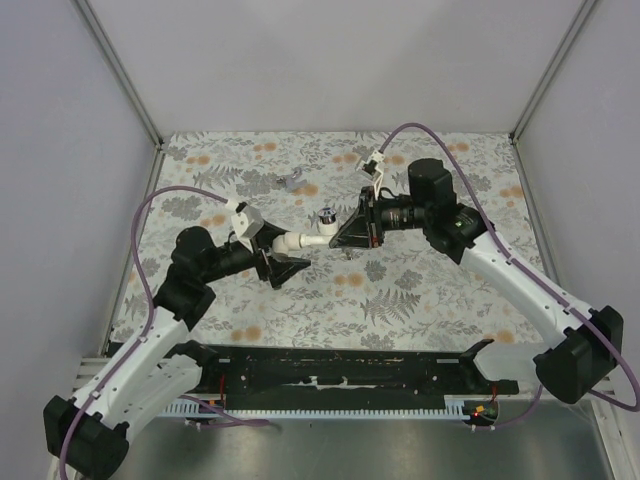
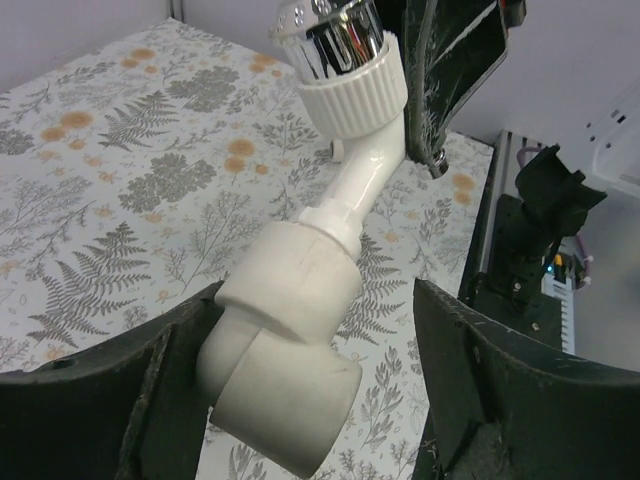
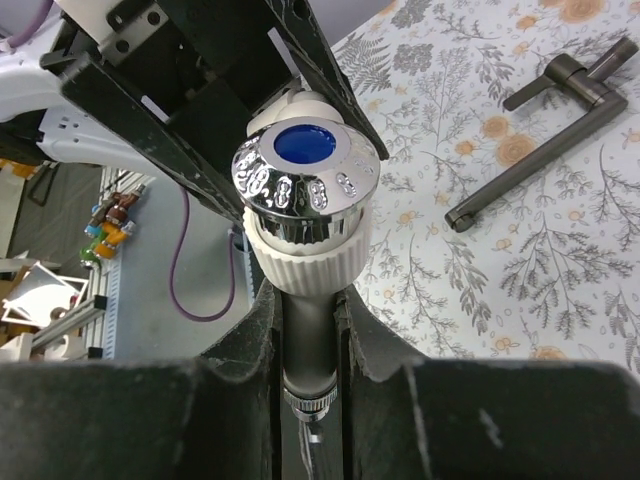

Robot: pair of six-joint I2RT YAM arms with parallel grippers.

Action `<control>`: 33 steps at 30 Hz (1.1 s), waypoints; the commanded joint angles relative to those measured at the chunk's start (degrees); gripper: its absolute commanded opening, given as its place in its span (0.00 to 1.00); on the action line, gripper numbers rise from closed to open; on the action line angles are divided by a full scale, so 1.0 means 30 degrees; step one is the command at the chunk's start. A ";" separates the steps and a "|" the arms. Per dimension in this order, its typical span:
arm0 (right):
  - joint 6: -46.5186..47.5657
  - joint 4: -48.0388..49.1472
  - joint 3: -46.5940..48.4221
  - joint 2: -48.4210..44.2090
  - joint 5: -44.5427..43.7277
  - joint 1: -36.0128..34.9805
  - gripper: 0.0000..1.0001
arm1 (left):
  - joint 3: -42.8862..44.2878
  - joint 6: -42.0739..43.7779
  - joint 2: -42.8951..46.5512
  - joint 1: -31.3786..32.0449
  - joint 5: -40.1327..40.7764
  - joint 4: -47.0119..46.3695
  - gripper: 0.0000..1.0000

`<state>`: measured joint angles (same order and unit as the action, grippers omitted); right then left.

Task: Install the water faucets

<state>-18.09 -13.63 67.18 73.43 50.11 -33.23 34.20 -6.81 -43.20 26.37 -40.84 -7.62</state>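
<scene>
Bright even light, soft shadows w/ glare on faucet (image 3: 305,215).

Left claw (image 1: 292,263) jaws apart; right claw (image 1: 338,238) clamped on faucet (image 1: 300,240); arms converge.

Overhead; near wrist views, seemingly two faucets (image 2: 300,300)

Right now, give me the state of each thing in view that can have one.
faucet: held in the air between both grippers.
left gripper: open, fingers either side of the faucet's white elbow.
right gripper: shut on the faucet's stem.
dark grey faucet: lying flat, untouched.
</scene>
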 commanded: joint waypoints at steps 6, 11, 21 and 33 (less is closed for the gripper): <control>0.2365 0.3867 -0.1269 -0.0892 0.2132 0.0707 0.00 | 0.1316 -0.2976 -0.1858 -0.0733 -0.4871 -0.3848 0.79; 0.3361 0.3606 -0.1387 -0.0834 0.3451 0.0736 0.00 | 0.2134 -0.2215 -0.2824 -0.0733 -0.7037 -0.3644 0.69; 0.1815 0.2990 -0.1123 -0.0396 0.2927 0.0736 0.00 | 0.2518 0.2116 -0.2331 -0.0675 -0.7425 -0.0310 0.02; -0.1589 0.2170 -0.1035 0.0631 0.2164 0.0736 0.00 | 0.2665 0.8070 -0.0102 -0.0412 -0.3966 0.5088 0.02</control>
<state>-17.98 -6.61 62.65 75.02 59.24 -32.91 40.82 8.47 -46.24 24.80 -52.60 4.34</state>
